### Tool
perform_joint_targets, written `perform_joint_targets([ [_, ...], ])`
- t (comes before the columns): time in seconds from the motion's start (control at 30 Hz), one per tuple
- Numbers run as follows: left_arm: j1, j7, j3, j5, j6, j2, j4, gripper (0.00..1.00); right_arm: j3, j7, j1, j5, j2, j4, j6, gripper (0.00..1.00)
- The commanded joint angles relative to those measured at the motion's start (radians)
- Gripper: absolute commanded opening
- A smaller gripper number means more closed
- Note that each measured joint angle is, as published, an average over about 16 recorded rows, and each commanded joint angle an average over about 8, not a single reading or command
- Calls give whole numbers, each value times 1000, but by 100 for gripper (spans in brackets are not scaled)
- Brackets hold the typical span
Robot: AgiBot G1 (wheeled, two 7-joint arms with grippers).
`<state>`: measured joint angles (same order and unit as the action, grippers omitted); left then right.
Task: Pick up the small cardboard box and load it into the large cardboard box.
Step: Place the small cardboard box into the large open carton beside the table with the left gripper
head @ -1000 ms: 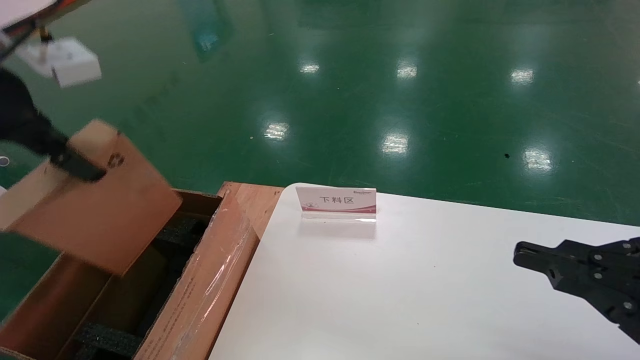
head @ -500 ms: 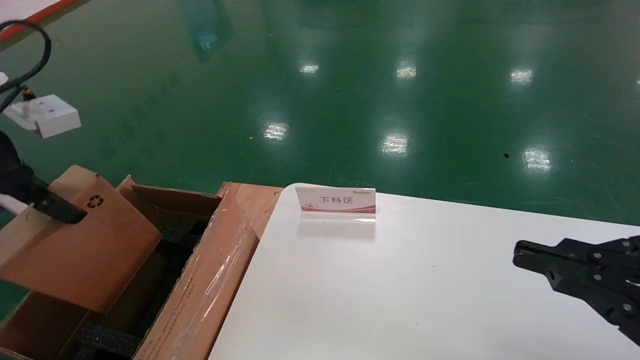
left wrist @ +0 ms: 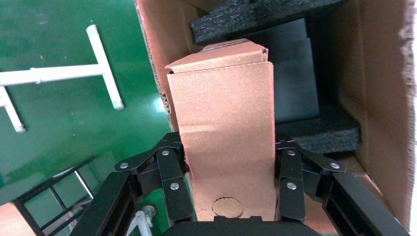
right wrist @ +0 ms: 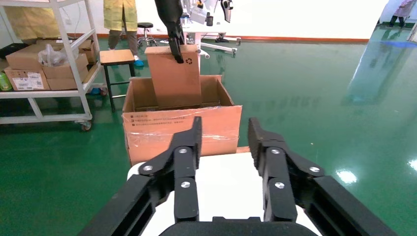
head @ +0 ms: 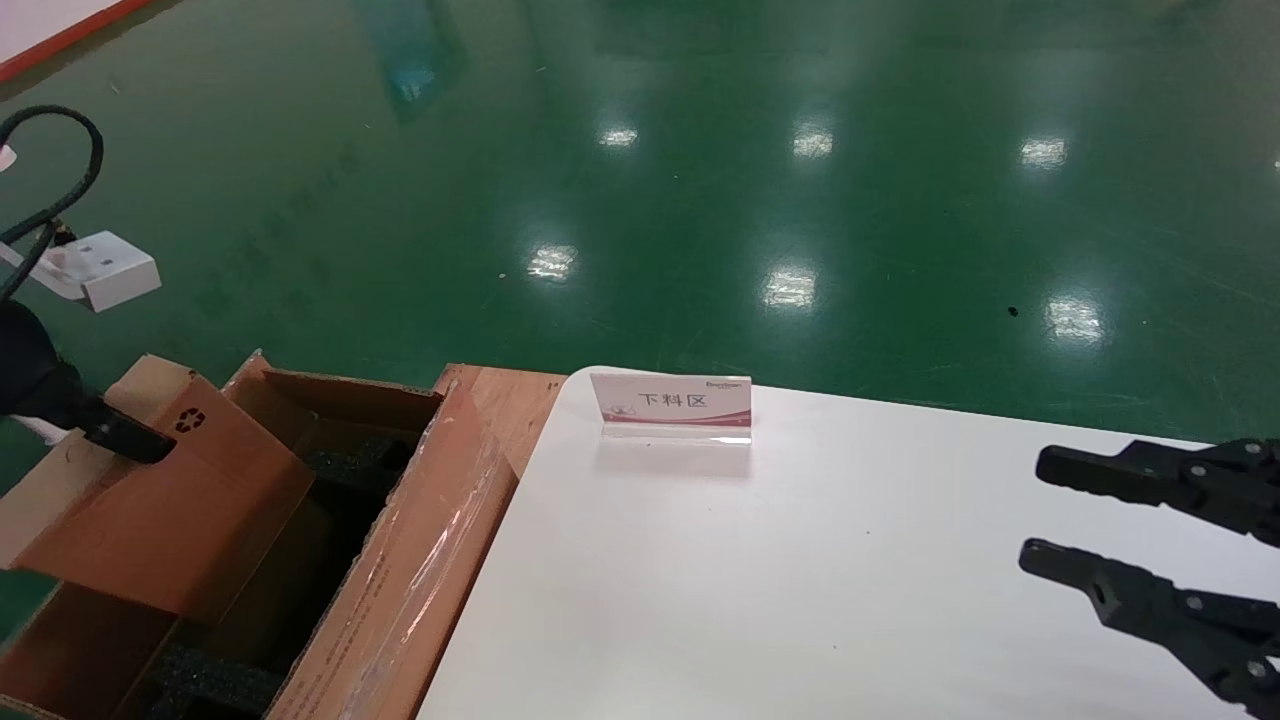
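The small cardboard box [head: 160, 500], reddish-brown with a black recycling symbol, stands tilted with its lower end inside the large cardboard box [head: 420, 560]. My left gripper [head: 125, 440] is shut on the small box's upper end. In the left wrist view the small box [left wrist: 221, 113] fills the space between the left gripper [left wrist: 227, 147] fingers, above the black foam [left wrist: 255, 14] and the carton's wall [left wrist: 378, 98]. My right gripper [head: 1038, 510] hangs open over the white table, holding nothing. The right wrist view shows the right gripper [right wrist: 225, 123] facing the carton [right wrist: 182, 130] and the small box [right wrist: 174, 81].
A small sign [head: 672, 405] stands at the far edge of the white table [head: 800, 600]. The carton sits beside the table's left edge, above green floor. A shelf rack [right wrist: 44, 59] with boxes and a stool [right wrist: 118, 56] stand beyond the carton.
My left gripper has carried the small box down and to the left, so its lower end now sits in the carton. The right gripper's fingers have opened.
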<state>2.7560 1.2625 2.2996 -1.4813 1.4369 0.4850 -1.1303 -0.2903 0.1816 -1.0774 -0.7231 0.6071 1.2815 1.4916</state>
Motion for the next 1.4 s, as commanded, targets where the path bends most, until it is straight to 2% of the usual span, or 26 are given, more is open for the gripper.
perform_joint_targets([
  [0.03,-18,-2,3,-1,-18,-4,12,0,0,0,0,0,0,0,0,100],
  [0.7,-181,-15,37,-6,-143,-3,117,0,-1,-1,0,1,-1,0,-1,100],
  [1.4,-321,-46,38,17,-266,50,229,0,-3,-1,-1,2,-1,0,-1,100],
])
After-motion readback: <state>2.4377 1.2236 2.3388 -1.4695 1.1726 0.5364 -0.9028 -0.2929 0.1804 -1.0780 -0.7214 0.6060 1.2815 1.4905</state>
